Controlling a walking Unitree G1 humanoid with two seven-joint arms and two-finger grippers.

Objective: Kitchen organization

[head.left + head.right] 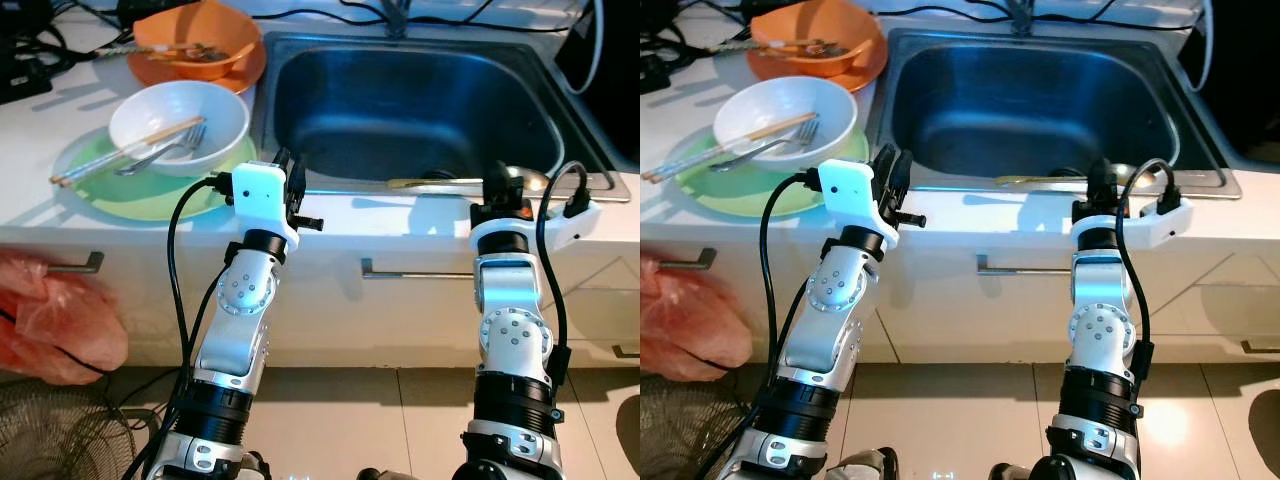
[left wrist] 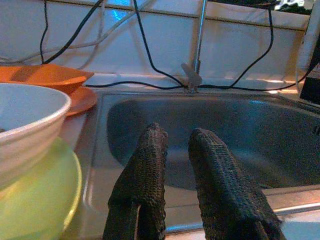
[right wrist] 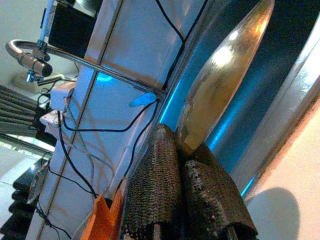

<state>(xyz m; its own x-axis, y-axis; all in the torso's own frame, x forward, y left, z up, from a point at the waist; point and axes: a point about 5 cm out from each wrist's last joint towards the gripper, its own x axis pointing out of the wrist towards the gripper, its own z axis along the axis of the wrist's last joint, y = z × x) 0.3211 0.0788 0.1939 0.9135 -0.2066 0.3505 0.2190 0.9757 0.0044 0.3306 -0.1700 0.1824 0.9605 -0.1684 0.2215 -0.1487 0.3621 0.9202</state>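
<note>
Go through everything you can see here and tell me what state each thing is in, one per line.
Sink: basin empty, no water visible.
White bowl: upright on the green plate, holding chopsticks and a fork.
Orange bowl: upright, utensils inside.
Ladle: held above the sink's front rim.
Left gripper: jaws open, empty.
Right gripper: jaws shut on the ladle.

Metal ladle (image 1: 470, 183) held in right gripper above front rim of sink (image 1: 420, 100), bowl end toward the right, long handle pointing left. White bowl (image 1: 178, 125) with chopsticks (image 1: 125, 152) and fork (image 1: 165, 152) inside, standing on green plate (image 1: 150, 185) on desk. Orange bowl (image 1: 200, 45) behind, also holding utensils.
</note>
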